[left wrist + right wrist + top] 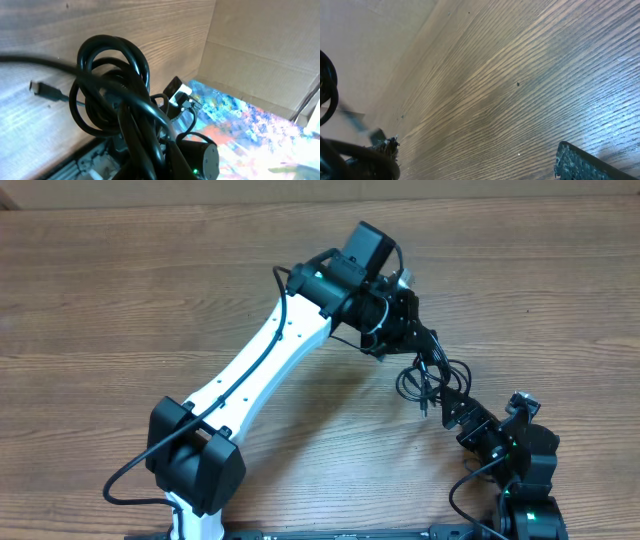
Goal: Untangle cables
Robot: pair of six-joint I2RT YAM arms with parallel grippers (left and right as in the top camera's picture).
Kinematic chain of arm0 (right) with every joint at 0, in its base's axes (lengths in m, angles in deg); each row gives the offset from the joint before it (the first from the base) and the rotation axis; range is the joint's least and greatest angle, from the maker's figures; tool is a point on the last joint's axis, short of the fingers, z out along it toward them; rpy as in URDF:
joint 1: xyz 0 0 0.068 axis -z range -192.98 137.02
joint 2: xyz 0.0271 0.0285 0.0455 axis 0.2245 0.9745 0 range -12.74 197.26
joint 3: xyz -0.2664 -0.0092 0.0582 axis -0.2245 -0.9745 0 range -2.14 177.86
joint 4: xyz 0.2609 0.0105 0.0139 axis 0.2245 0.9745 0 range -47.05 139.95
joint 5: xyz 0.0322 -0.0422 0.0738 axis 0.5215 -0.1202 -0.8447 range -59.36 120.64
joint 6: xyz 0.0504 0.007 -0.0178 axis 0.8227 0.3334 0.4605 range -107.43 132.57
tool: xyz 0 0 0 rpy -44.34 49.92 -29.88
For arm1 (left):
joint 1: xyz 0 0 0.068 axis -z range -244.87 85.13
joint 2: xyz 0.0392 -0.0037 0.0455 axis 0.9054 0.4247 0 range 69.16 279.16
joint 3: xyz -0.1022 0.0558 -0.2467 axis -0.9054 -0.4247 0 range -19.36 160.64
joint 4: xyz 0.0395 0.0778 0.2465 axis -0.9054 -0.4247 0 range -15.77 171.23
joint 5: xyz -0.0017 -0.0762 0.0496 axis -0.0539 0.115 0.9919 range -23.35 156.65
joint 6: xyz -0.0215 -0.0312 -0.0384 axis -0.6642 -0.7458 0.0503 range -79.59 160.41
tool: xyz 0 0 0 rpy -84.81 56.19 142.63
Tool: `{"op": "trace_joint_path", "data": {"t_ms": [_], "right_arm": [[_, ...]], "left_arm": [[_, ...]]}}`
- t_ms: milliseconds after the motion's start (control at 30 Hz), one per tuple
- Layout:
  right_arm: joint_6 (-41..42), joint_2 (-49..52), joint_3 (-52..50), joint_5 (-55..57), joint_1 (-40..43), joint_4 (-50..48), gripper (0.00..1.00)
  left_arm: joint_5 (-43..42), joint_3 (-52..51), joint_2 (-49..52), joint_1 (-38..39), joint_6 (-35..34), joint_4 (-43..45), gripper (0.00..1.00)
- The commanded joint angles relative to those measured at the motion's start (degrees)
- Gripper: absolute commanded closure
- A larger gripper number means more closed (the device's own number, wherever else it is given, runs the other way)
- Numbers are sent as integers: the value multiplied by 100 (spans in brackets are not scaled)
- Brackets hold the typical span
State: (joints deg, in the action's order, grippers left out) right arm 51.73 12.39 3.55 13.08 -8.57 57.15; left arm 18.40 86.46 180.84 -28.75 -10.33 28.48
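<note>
Mostly hidden: the left claw (418, 342) has its fingers buried behind coils in its own wrist view. It is pressed together, pinching the cables (430, 378). The tangle trails from that claw toward the right claw (462, 415), which stands spread just beside the loops; contact unclear. Cable count can't be told, since the strands overlap. One plug end (42, 89) sticks out sideways over the table (150, 280).

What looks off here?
Only the cables: black loops knotted into one clump in the shut left gripper, one plug end jutting sideways. No damage or spill visible.
</note>
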Motion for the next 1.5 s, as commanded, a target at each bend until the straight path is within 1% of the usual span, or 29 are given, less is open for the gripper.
{"op": "trace_joint_path", "data": {"t_ms": [0, 200, 400, 433, 533, 633, 700, 800, 867, 933, 1033, 1200, 1300, 1400, 1467], "right_arm": [[-61, 13, 125, 87, -22, 50, 0], [-61, 13, 125, -57, -22, 55, 0], [-61, 13, 125, -50, -22, 48, 0], [-59, 13, 125, -50, -22, 48, 0], [-46, 15, 125, -57, -22, 48, 0], [26, 15, 125, -264, -22, -46, 0], [26, 13, 125, -597, -22, -236, 0], [24, 13, 125, -1298, -22, -702, 0], [22, 13, 125, -1716, -22, -1025, 0], [20, 15, 125, -2026, -22, -1298, 0], [-22, 15, 125, -2256, -22, -1438, 0], [-20, 15, 125, -2376, -22, -1425, 0], [-22, 15, 125, -2367, -22, -1416, 0], [-24, 15, 125, -2345, -22, -1416, 0], [-24, 15, 125, -2343, -22, -1416, 0]], "left_arm": [[-142, 170, 15, -264, 734, -68, 96], [1711, 170, 15, -557, 728, -890, 96], [3644, 170, 15, -780, 704, -2026, 96], [3853, 170, 15, -800, 702, -2162, 96], [4273, 170, 13, -835, 704, -2496, 96], [4240, 170, 15, -835, 732, -2603, 96], [4194, 170, 15, -826, 944, -2612, 96], [4070, 170, 15, -780, 1585, -2577, 96], [4054, 170, 15, -719, 2138, -2529, 96], [3807, 170, 15, -627, 2970, -2435, 96], [2994, 170, 15, -417, 4371, -2100, 96], [2435, 170, 15, -109, 5263, -1685, 96], [2131, 170, 15, 87, 6076, -1572, 96], [2188, 170, 15, 264, 6979, -1587, 96], [2188, 170, 15, 332, 7344, -1554, 96]]}}
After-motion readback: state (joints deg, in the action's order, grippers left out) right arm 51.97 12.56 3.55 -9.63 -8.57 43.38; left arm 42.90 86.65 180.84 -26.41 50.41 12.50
